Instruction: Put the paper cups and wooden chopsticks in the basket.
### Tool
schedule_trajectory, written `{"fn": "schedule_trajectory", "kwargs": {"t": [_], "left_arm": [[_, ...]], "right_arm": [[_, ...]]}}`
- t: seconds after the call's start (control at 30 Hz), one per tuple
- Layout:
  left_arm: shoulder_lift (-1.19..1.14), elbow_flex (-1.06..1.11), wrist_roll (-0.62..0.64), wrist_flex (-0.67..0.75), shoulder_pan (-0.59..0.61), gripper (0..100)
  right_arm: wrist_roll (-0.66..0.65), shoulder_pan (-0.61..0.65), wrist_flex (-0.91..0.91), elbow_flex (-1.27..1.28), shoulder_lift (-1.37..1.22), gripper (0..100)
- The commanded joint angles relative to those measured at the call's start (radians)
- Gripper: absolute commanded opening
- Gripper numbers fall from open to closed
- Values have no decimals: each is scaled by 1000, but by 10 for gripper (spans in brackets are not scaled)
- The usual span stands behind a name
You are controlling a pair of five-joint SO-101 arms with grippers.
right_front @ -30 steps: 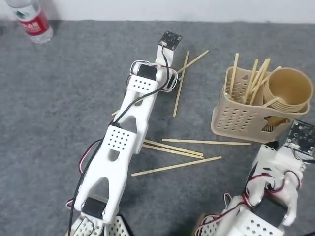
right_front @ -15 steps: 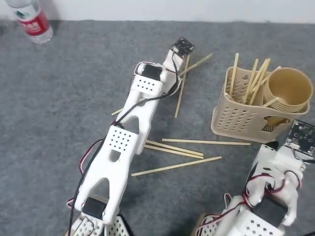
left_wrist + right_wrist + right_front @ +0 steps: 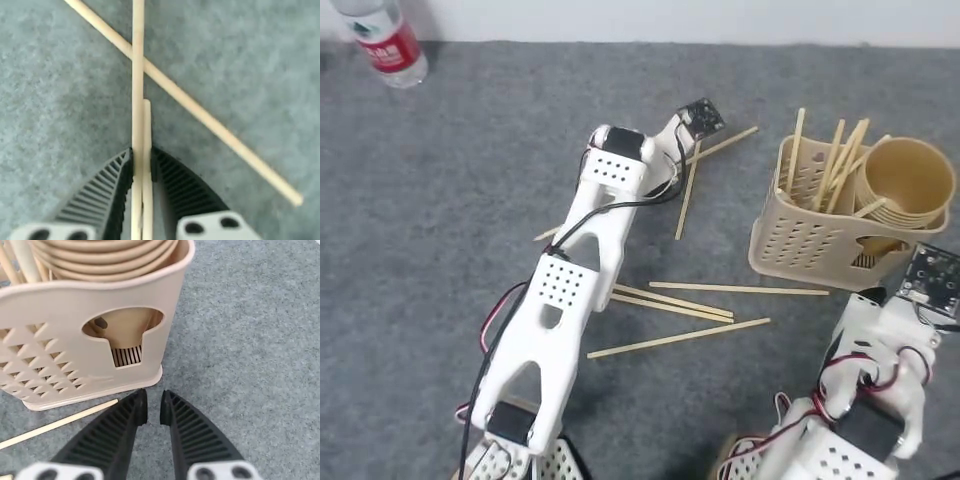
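Room for travel is widest on the left half of the table (image 3: 440,200), between the water bottle (image 3: 385,42) at the far edge and the left arm. That far edge meets a white wall (image 3: 640,15). On the right the basket (image 3: 820,250) stands near the table's side, with the paper cups (image 3: 910,180) stacked inside it and several sticks upright beside them. We count four loose chopsticks (image 3: 678,338) lying between the two arms, in front of the basket.

We see the left end effector (image 3: 141,152) pressed together on two chopsticks (image 3: 138,90), held side by side low over the table; a third chopstick (image 3: 210,120) crosses under them. The right end effector (image 3: 153,407) sits just in front of the basket wall, jaws drawn almost together with a thin slit, holding nothing
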State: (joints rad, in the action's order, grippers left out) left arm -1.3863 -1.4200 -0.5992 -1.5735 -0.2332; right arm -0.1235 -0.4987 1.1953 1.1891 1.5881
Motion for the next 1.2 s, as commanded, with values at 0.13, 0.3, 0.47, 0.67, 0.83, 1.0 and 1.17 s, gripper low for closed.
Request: {"fn": "schedule_trajectory", "kwargs": {"t": [0.13, 0.3, 0.47, 0.67, 0.83, 1.0, 1.17], "left_arm": [[109, 44, -196, -184, 41, 9], [242, 127, -210, -184, 23, 9], [376, 125, -173, -184, -29, 9], [491, 125, -117, -176, -78, 10], [423, 130, -29, -160, -23, 99], [308, 124, 135, -83, 34, 186], [230, 124, 311, 80, 68, 183]], "right_arm": [[2, 4, -12, -5, -1, 58], [2, 4, -12, -3, -1, 58], [2, 4, -12, -3, -1, 58], [2, 4, -12, -3, -1, 58], [2, 4, -12, -3, -1, 58], [2, 7, -12, -3, -1, 58], [2, 10, -12, -2, -1, 58]]}}
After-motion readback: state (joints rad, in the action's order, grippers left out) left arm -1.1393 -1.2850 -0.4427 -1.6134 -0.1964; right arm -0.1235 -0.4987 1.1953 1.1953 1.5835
